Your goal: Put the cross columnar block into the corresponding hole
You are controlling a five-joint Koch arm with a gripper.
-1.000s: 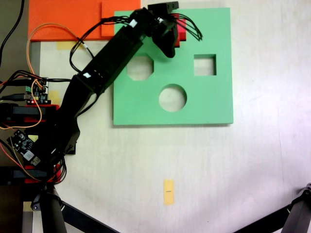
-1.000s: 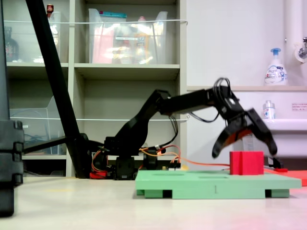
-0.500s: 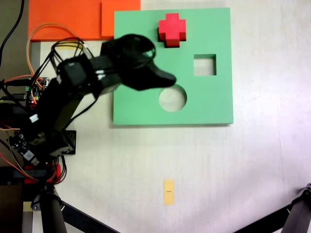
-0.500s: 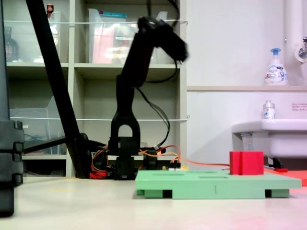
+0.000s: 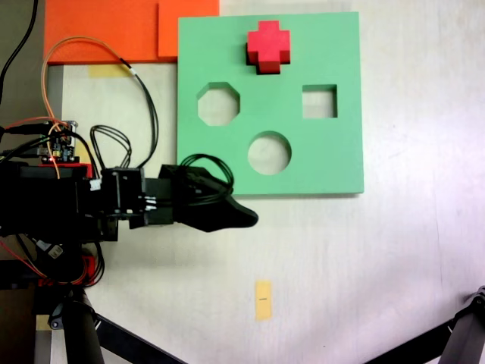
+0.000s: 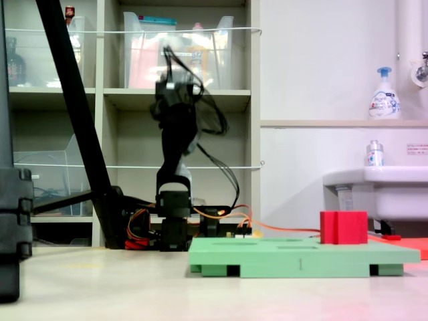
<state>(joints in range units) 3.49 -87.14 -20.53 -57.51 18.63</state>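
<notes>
The red cross columnar block (image 5: 267,45) stands upright on the green foam board (image 5: 333,152) near its far edge in the first exterior view. In the second exterior view the block (image 6: 343,227) rises above the board (image 6: 267,257) at its right end. The corresponding hole is hidden; the block covers its spot. My gripper (image 5: 246,218) is off the board, below its lower-left corner, pointing to the first exterior view's right, far from the block. In the second exterior view the gripper (image 6: 177,90) is high over the base and blurred. Nothing shows in it; its jaws' state is unclear.
The board also has an octagonal cutout (image 5: 219,104), a square cutout (image 5: 319,101) and a round cutout (image 5: 269,152). Orange foam sheets (image 5: 106,30) lie at the top left. Wires and circuit boards (image 5: 57,144) crowd the left edge. A yellow tag (image 5: 263,299) lies on the table.
The arm left the block standing on the board, rose, and folded back toward its base. The gripper moved from the block to below the board's lower-left corner. The block has not moved.
</notes>
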